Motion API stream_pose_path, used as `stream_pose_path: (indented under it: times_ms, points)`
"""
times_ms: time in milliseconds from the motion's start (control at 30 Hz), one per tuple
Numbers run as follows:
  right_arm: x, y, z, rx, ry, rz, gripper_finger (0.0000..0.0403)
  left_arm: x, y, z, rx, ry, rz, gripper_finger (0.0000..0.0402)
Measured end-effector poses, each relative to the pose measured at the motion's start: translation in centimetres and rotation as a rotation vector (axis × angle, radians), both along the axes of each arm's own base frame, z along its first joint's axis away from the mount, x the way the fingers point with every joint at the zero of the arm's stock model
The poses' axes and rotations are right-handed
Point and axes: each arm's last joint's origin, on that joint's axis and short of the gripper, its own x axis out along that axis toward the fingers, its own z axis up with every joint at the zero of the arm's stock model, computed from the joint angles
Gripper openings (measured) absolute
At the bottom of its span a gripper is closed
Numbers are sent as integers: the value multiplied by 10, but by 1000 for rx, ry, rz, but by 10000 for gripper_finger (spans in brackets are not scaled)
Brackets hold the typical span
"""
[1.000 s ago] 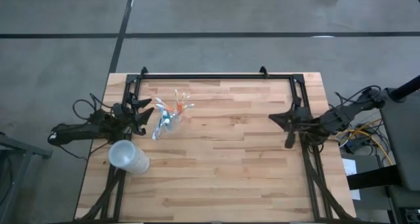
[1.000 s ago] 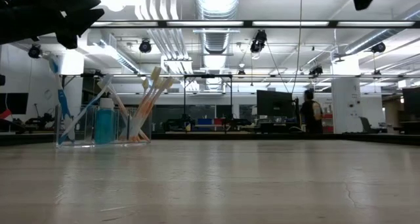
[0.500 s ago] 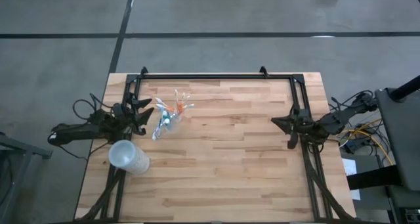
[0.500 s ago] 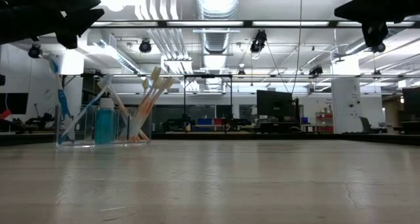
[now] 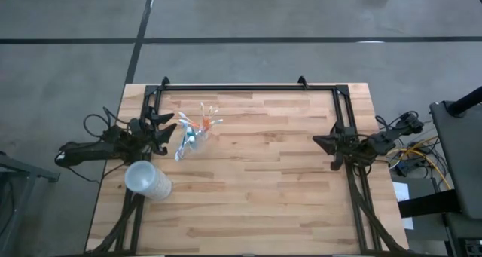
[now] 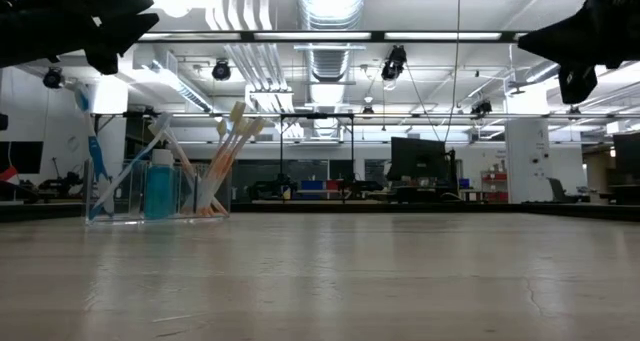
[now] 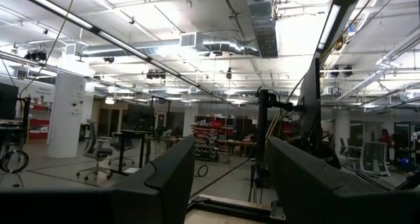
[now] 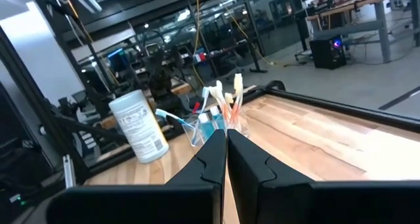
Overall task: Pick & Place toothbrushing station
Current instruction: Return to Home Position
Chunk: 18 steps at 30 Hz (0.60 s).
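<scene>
Two grippers, two states: the right gripper (image 8: 226, 133) has its fingers pressed together on nothing and hangs above the table (image 5: 263, 197) at its 3 o'clock edge, well apart from everything on the boards; the left gripper (image 7: 230, 144) has its fingers spread and empty, at the 9 o'clock side, raised above the wood in the low view; just beyond its tips, toward 3 o'clock from it, stands the clear organizer (image 5: 194, 135), at about 10 o'clock on the table; the orange toothbrushes (image 6: 232, 141) and blue toothbrushes (image 6: 97, 161) fan out of it, with the blue toothpaste tube (image 6: 158, 186) upright among them; a white labeled canister sits near 8 o'clock, at about 6 o'clock from the left gripper; I see no brush loose on the boards, so I judge the placing done and only the retreat to home left; to do that well I would pull the right arm straight out toward 3 o'clock, where nothing lies in its path; the left arm needs more care, so I would lift first, then draw back toward 9 o'clock with no sweep toward the leaning brush heads or down over the canister, since a light clear holder loaded with tall brushes will likely tip at a small knock; I would leave the fingers alone, as neither gripper carries anything.
</scene>
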Motion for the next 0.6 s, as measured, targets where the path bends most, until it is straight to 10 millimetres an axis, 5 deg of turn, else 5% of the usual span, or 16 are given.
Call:
stream_pose_path:
  times_ms: [600]
  points:
    - [4,3,-24,0,29,2,13,0,0,0,0,0,0,195]
